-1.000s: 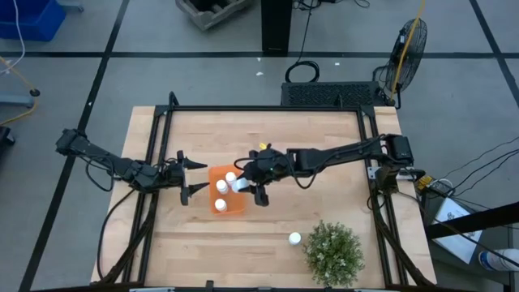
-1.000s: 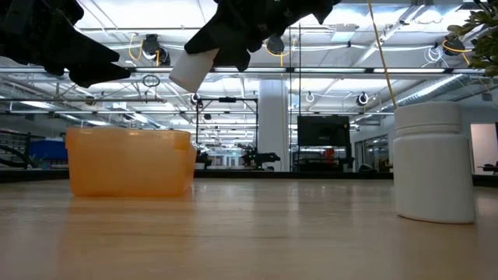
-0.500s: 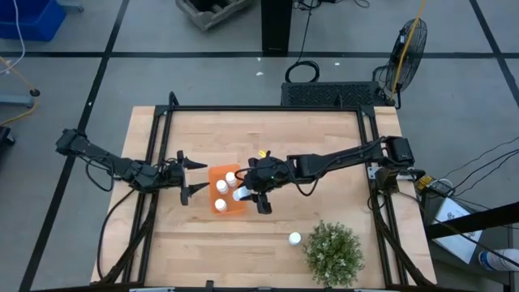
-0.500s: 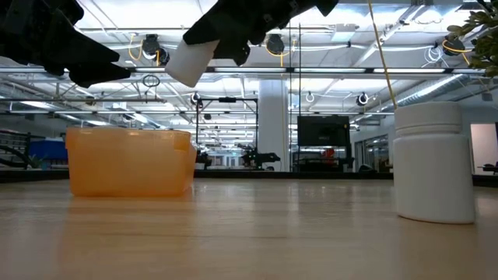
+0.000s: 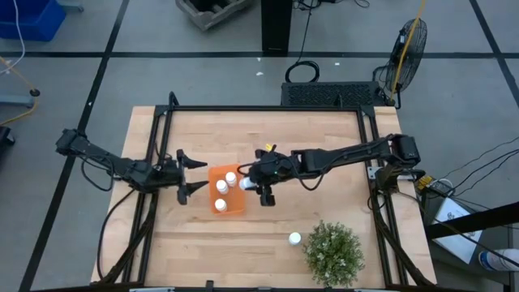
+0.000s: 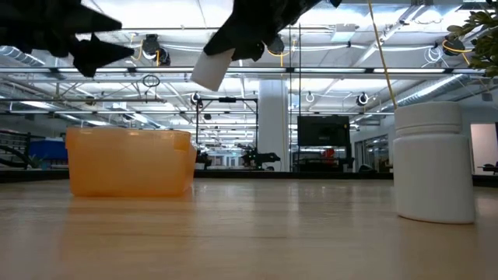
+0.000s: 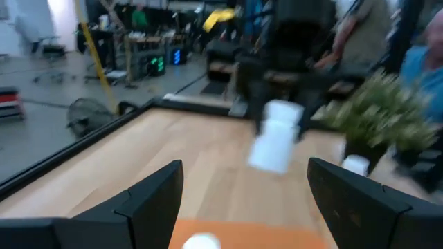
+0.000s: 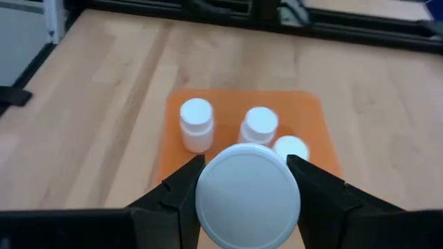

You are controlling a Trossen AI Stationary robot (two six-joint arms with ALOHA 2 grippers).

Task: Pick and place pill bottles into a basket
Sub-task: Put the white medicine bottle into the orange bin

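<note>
Three pill bottles (image 8: 196,122) stand inside the orange basket (image 5: 237,206). The right gripper (image 5: 257,186) hovers above the basket's right edge, its fingers clamped on a fourth pill bottle (image 6: 212,71). The left gripper (image 5: 187,172), spread wide and empty, waits left of the basket. A fifth bottle (image 5: 294,238) stands beside the bushy plant (image 5: 333,253).

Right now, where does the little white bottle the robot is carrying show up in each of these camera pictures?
High view: the carried pill bottle, held by the right gripper, at the orange basket's right edge.
Low view: the bottle hangs tilted, up and right of the basket.
Left wrist view: blurred white bottle, mid-picture above the wood.
Right wrist view: its round end fills the gap between the fingers.
Shared landmark: the basket.
</note>
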